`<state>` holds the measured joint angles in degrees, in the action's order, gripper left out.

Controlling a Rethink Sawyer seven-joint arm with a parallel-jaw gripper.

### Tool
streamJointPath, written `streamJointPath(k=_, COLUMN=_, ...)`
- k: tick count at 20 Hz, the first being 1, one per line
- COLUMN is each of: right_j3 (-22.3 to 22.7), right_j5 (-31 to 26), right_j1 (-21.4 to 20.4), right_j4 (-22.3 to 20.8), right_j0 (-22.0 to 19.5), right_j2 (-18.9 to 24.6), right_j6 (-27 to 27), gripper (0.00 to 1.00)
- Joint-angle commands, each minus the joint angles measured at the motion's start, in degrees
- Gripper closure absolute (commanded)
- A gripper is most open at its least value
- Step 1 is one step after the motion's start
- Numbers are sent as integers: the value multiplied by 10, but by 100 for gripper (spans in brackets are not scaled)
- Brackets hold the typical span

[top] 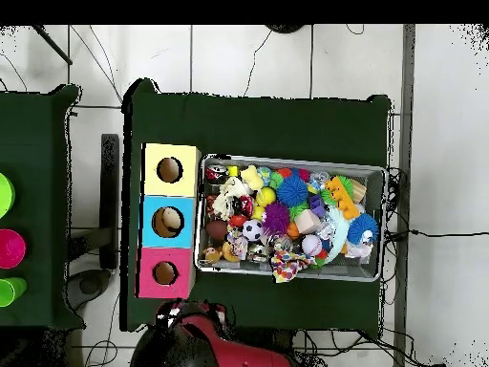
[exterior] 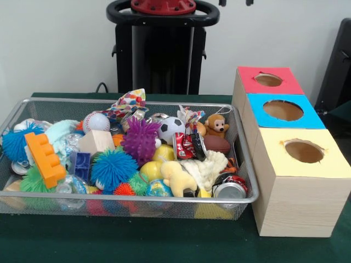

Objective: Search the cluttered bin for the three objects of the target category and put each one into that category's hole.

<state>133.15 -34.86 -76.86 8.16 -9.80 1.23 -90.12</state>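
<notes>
The bin (exterior: 126,101) is a wide silver wire-mesh basket on the green table, packed with toys; it also shows in the overhead view (top: 287,159). In it lie a purple spiky ball (exterior: 141,139), a blue spiky ball (exterior: 112,169), a soccer ball (exterior: 171,128), a baseball (exterior: 97,122), an orange block (exterior: 45,159), a monkey plush (exterior: 215,126), a crushed red can (exterior: 187,146) and a yellow plush (exterior: 176,178). Beside the bin stands a wooden box with a red-topped hole (exterior: 269,80), a blue-topped hole (exterior: 283,110) and a yellow-topped hole (exterior: 303,151). My gripper (exterior: 236,2) shows only as two separated tips at the top edge, high above the box, open and empty.
The robot pedestal (exterior: 162,55) stands behind the bin. A second green table with coloured cups (top: 8,248) is at the left edge of the overhead view. A dark object (exterior: 337,60) stands behind the box at the right.
</notes>
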Motion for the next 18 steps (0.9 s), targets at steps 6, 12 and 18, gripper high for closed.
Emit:
streamJointPath(k=6, right_j3=157, right_j5=109, right_j1=-2, right_j4=24, right_j0=-48, right_j2=31, right_j6=41, gripper=0)
streamJointPath(k=12, right_j3=198, right_j5=176, right_j1=30, right_j4=20, right_j0=-85, right_j2=73, right_j6=36, gripper=0)
streamJointPath(k=18, right_j3=211, right_j5=234, right_j1=83, right_j4=-17, right_j0=-116, right_j2=114, right_j6=-7, gripper=0)
